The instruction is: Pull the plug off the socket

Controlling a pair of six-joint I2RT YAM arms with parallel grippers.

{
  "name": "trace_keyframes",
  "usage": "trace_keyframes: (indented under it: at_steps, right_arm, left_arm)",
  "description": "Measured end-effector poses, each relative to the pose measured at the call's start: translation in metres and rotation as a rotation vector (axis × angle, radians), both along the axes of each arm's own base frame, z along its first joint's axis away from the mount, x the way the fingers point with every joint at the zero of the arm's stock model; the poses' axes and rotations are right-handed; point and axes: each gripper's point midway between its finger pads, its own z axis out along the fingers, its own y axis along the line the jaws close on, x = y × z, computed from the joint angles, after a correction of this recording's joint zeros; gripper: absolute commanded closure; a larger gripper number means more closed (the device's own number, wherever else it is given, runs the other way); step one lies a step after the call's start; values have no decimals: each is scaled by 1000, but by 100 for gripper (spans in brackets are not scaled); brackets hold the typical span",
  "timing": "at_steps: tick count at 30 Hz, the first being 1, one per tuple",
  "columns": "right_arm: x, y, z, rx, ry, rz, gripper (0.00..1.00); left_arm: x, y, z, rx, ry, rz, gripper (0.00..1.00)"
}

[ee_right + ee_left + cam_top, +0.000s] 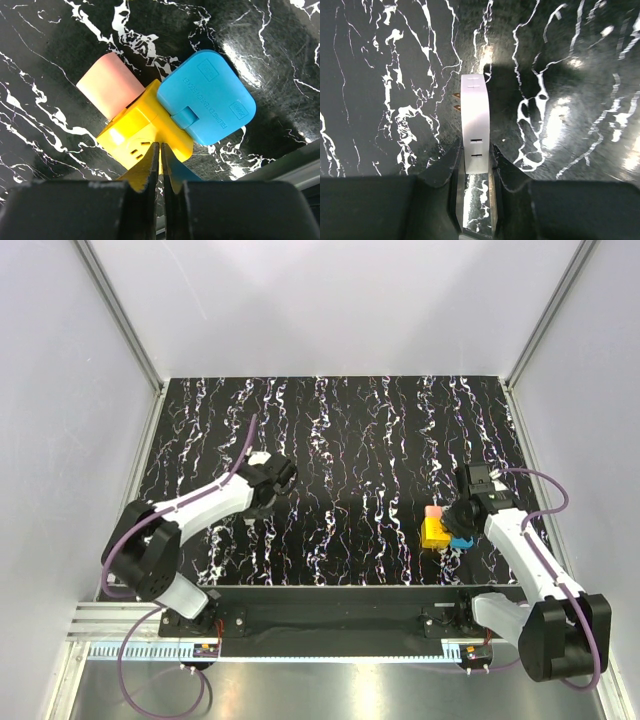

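The left jaws are clenched on a white plug [475, 120], one finger [445, 167] pressed against each of its long sides. The plug juts straight ahead of the tips, off the dark, white-veined bench [350, 440]. Its near end is visible between the fingers. Two coppery prongs [456, 100] poke out from its left face near the far end, partly tucked behind the body. Small moulded marks show on its upper face, two near the far end and two slots close to the tips, but none reads as lettering. From the top camera the wrist covers this plug, so it cannot be made out there. Well to the right, the right jaws are drawn together, with only a thin dark line between the fingers [145, 175]. Their tips meet the near corner of a yellow socket [142, 135] just ahead. Whether they pinch any of it cannot be told. A pink plug [110, 90] stands out of the socket ahead and left of the tips, its seat in the cube hidden. A blue plug [207, 97] sits ahead and right of them, its flat back facing the wrist camera. That back carries raised lettering along a diagonal and small stamped boxes at two corners, all too faint to read. The socket's underside and the blue plug's pins are out of sight.
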Motion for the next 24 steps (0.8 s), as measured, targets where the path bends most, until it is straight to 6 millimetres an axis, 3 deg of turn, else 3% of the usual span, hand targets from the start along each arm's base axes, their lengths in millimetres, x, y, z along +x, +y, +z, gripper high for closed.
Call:
trace_keyframes:
  at_steps: [5, 15, 16, 19, 24]
  right_arm:
    - [1, 2, 1, 5, -5, 21, 86]
    - [-2, 17, 13, 81, -68, 94, 84]
    - [-1, 18, 13, 84, -70, 98, 83]
    - [1, 21, 14, 98, -82, 122, 82]
    - [1, 28, 14, 124, -94, 157, 82]
  left_arm:
    - [-2, 3, -14, 50, 56, -1, 89]
    - [-3, 7, -14, 78, 65, 18, 41]
    - [-4, 7, -13, 73, 63, 21, 32]
    - [-3, 4, 0, 27, 29, 26, 22]
    - [-4, -10, 29, -111, -49, 39, 17]
